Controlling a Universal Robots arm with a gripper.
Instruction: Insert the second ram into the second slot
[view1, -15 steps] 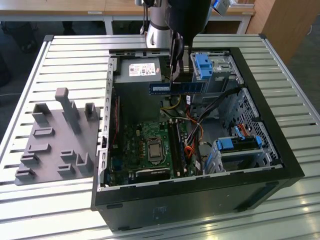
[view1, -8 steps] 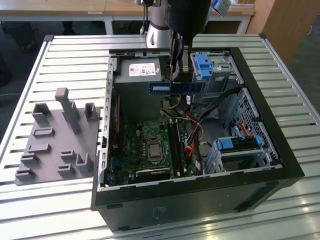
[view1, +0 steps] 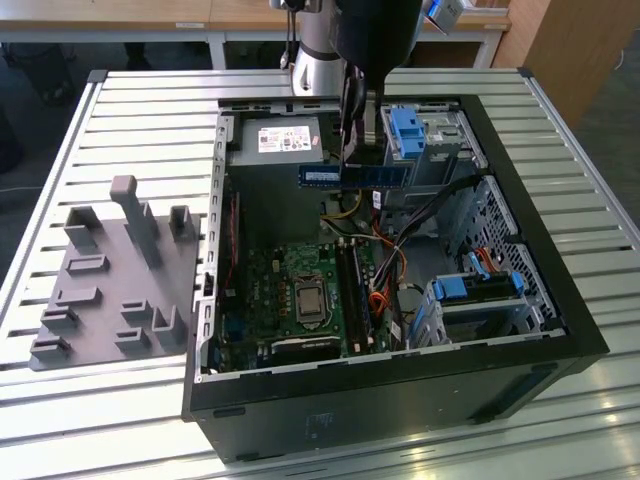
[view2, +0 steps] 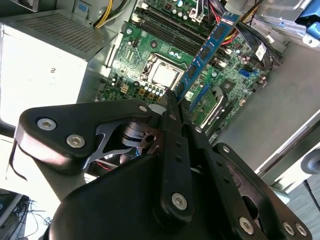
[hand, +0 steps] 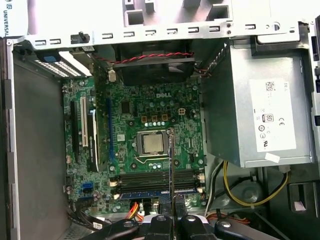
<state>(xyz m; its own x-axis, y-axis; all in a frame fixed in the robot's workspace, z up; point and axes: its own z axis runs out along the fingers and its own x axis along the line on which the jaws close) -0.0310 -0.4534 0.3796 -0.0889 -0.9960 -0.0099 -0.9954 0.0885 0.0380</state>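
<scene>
My gripper (view1: 352, 158) is shut on the second ram (view1: 356, 175), a thin blue stick held level above the open computer case, over its rear half. In the second wrist view the ram (view2: 207, 52) runs out from the closed fingertips of the gripper (view2: 174, 98) above the green motherboard. The first wrist view has the ram (hand: 171, 165) edge-on as a thin line, crossing the dark memory slots (hand: 150, 179) well above them, with the gripper (hand: 173, 212) behind it. The slots (view1: 352, 285) lie beside the processor socket (view1: 305, 300).
The case stands on a slatted table (view1: 140, 110). A grey power supply (view1: 285, 140) fills the rear corner. Blue drive-bay latches (view1: 405, 130) and loose cables (view1: 385, 255) lie on the exterior view's right. A grey holder plate (view1: 110, 290) sits to the left of the case.
</scene>
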